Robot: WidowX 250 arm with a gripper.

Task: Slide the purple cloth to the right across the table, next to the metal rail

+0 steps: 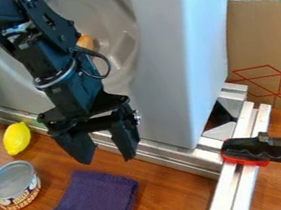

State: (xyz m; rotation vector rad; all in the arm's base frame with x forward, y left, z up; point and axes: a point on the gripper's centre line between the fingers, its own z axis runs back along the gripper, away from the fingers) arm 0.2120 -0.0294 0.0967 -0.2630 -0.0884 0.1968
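Note:
The gripper (108,155) hangs down above the wooden table, its two fingers spread apart with nothing between them. Just below and in front of it lies a folded purple cloth (91,206). To the left stands an open-topped tin can (14,185) with a printed label. A yellow lemon (17,138) rests behind the can, near the metal rail.
A large grey moulded panel (157,63) stands upright behind the gripper, along a metal rail (172,155). A black and red clamp (252,150) grips another rail at the right. Behind it is a cardboard box (265,45).

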